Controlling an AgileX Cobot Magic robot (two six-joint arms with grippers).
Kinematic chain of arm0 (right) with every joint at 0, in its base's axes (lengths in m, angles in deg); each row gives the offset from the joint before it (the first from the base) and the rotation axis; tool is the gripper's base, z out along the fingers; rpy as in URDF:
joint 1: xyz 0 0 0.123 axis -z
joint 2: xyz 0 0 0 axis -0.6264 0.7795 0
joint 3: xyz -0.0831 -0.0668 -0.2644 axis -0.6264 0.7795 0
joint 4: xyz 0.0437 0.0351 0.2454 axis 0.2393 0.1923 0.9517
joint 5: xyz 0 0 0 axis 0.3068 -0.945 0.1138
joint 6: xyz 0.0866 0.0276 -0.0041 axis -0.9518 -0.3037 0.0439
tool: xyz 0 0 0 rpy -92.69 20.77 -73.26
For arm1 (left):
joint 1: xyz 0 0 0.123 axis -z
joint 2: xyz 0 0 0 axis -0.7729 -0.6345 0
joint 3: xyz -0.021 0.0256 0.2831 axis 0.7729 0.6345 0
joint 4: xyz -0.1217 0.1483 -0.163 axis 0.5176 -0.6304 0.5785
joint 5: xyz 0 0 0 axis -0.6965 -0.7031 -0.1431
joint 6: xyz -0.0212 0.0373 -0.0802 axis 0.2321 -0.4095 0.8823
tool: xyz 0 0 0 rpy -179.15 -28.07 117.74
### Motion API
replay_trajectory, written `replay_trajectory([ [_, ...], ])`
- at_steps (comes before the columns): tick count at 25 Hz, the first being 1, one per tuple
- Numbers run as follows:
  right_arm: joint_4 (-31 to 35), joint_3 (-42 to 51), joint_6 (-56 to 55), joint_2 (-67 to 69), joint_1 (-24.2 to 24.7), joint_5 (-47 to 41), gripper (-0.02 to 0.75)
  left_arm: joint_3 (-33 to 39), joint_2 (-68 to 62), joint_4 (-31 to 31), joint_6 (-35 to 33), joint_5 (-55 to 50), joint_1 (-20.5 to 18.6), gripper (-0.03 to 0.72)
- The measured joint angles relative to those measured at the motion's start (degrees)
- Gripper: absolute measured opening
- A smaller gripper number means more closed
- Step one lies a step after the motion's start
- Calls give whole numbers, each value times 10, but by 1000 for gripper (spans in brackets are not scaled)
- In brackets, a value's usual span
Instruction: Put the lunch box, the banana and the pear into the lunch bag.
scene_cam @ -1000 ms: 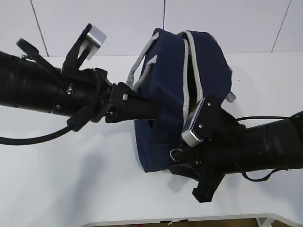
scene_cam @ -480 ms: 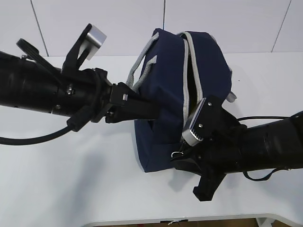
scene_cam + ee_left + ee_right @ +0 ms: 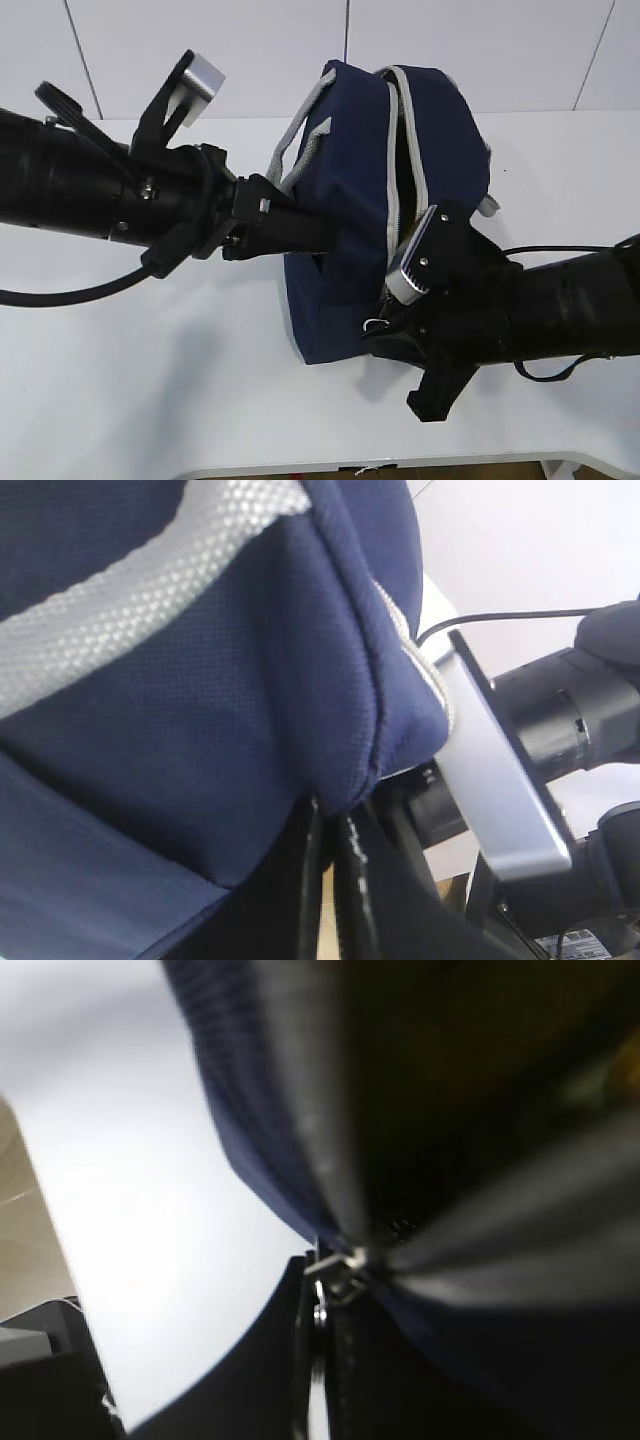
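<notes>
Your left gripper (image 3: 330,825) pinches the lunch bag (image 3: 350,210) fabric; your right gripper (image 3: 320,1305) clamps its ring pull (image 3: 374,324).

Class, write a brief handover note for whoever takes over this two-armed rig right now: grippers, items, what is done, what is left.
Left gripper: shut on the navy fabric lunch bag's side wall.
Right gripper: shut on the metal ring zipper pull at the bag's near end.
The bag stands on the white table, zipper open.
Lunch box, banana, pear: not visible on the table; the bag's interior is too dark to confirm them.
Left: pull the zipper closed.
</notes>
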Motion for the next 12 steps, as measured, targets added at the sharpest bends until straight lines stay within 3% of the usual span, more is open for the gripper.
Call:
replay_trajectory([
  [12, -24, 0, -125, -40, 0, 38, 18, 0, 0, 0, 0, 2, 0, -20],
])
